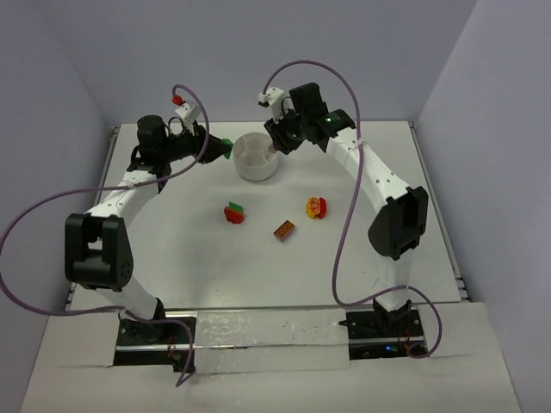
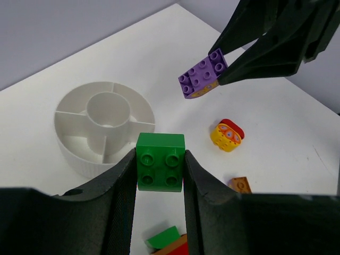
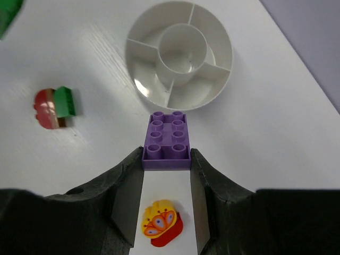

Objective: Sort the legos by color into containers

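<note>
Left fingers (image 2: pixel 119 196) clamped on a green brick (image 2: pixel 160 162), four studs facing my wrist camera, held just left of the white bowl (image 2: pixel 79 159) in the top view

Right fingers (image 3: pixel 127 186) clamped on the near end of a purple brick (image 3: pixel 166 141), eight studs up, far end pointing at the bowl's rim

Print: the yellow-and-red brick (image 3: pixel 162 226) carries an orange and blue swirl pattern; too small for me to say more. It lies on the surface (image 1: pixel 258 275), seen between the right fingers

A red-and-green piece (image 3: pixel 53 103) lies apart, to its left

Only the top view shows the orange-brown brick (image 1: pixel 283 230) whole, between those two; the left wrist catches just a corner

The left wrist also shows the purple brick from outside, tilted, in the air
</note>
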Tool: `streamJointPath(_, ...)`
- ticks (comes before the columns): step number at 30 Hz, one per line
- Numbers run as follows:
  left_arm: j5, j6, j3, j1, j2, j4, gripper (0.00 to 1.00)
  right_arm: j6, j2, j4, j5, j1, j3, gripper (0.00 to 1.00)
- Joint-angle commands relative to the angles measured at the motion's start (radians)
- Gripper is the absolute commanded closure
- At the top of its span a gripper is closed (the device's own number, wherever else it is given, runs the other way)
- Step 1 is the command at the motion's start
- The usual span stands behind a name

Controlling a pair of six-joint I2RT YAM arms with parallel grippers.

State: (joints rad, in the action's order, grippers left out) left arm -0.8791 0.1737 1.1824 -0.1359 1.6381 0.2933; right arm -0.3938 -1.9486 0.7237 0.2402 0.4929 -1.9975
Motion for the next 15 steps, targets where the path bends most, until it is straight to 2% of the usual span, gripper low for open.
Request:
streamJointPath(1,-0.064,0.15,0.027,0.036,0.052,0.284,0.96,-0.081,-0.074,0.063,-0.079,-0.012,-0.121,1.0)
streamJointPath(4,-0.06,0.199,0.005,0.05,0.083,0.393,0.98,-0.118,-0.14,0.094,-0.094,-0.016,-0.196,1.0)
streamJointPath(15,-0.05,0.162,0.004,0.066,0.141,0.415,0.97,-0.167,-0.214,0.071,-0.095,-0.011,-0.256,0.99)
